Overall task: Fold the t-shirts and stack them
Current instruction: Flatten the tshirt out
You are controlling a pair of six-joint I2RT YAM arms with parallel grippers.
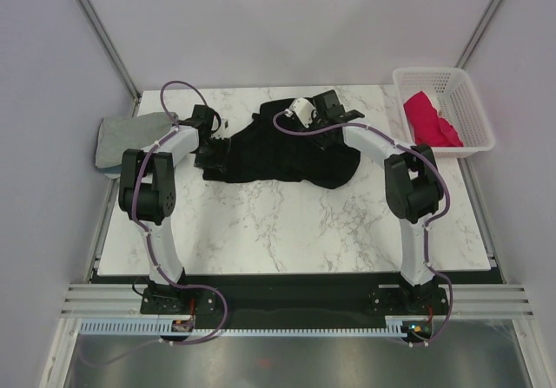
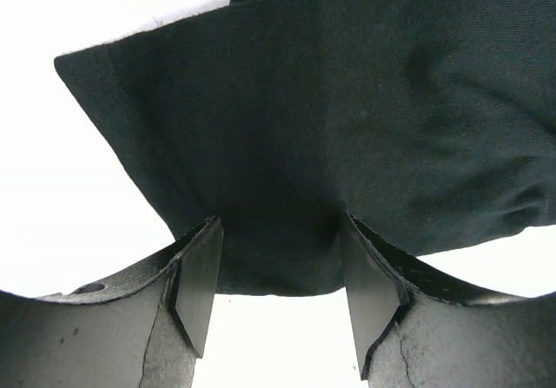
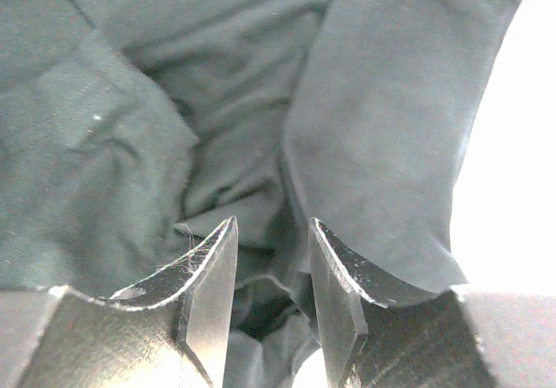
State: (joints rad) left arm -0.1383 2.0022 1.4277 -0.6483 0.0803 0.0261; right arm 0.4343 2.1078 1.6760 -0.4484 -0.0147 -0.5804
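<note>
The large black t-shirt (image 1: 287, 155) lies crumpled at the back middle of the marble table (image 1: 287, 223). My left gripper (image 1: 213, 149) is at its left edge. In the left wrist view a flat hemmed corner of the black t-shirt (image 2: 347, 101) reaches between the tips of the left gripper (image 2: 280, 223), whose jaws stand wide apart. My right gripper (image 1: 314, 132) is down over the shirt's upper part. In the right wrist view creased black cloth (image 3: 174, 101) lies between the parted jaws of the right gripper (image 3: 271, 227), unpinched. A folded grey t-shirt (image 1: 129, 136) sits at the left edge.
A white lattice basket (image 1: 476, 115) stands on the table's back right corner with a crimson-pink t-shirt (image 1: 428, 119) in it. Grey walls close in the back and both sides. Both arm bases sit at the near edge.
</note>
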